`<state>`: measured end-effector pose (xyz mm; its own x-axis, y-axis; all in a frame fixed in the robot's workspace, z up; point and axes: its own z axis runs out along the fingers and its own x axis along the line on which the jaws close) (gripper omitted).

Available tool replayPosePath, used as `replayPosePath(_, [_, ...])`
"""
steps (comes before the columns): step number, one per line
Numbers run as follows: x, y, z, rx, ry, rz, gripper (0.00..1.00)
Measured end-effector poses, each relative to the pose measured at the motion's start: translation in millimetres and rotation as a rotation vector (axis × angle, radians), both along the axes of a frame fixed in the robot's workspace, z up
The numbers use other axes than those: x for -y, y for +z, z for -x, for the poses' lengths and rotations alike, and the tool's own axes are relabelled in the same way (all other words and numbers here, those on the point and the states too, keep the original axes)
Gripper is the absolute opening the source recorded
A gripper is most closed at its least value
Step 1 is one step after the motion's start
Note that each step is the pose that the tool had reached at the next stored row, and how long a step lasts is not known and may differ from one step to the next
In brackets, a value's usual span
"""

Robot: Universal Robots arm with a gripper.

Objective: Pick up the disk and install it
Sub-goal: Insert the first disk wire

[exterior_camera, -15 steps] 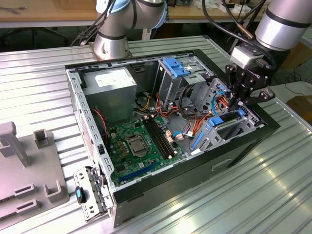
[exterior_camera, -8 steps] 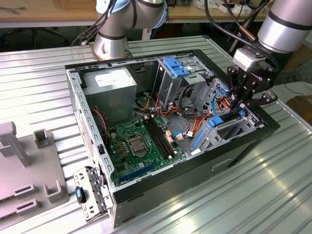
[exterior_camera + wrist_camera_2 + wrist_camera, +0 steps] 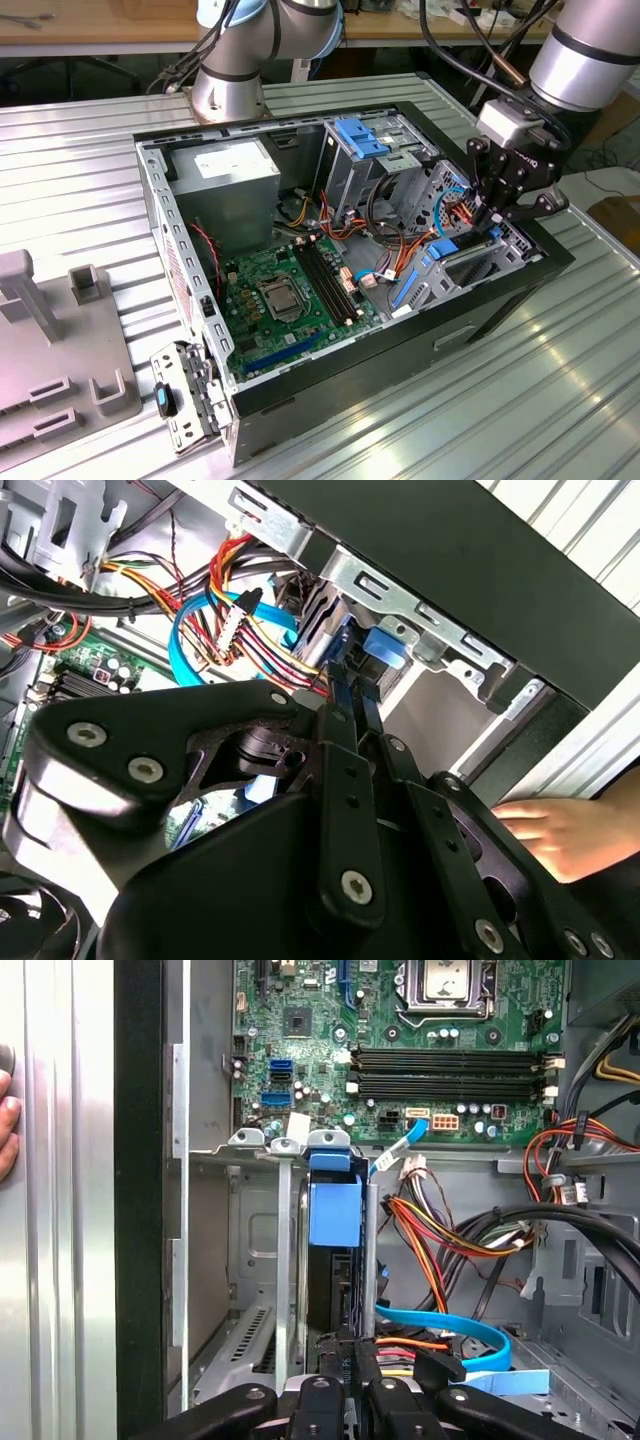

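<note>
Your desk [image 3: 560,380] carries the opened computer case [image 3: 480,310], and everything sits relative to that case. At the case's front corner, beside the drive cage [image 3: 255,1260], the disk [image 3: 334,1250] stands on edge, partly down in its slot. Your hand [image 3: 350,1360] is directly above the disk's upper edge, its fingers [image 3: 365,1365] pressed onto the disk. A person's hand [image 3: 555,835] rests outside the case wall.
</note>
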<state>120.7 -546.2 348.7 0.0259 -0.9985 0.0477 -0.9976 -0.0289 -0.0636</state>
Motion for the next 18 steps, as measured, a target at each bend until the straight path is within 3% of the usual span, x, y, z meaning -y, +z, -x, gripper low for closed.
replayPosePath(7, [1.1, -0.6, 1.1, 0.0000, 0.006, -0.0010, 0.16])
replayPosePath(18, [-0.8, -1.3, 1.4, 0.0000, 0.014, -0.0010, 0.16])
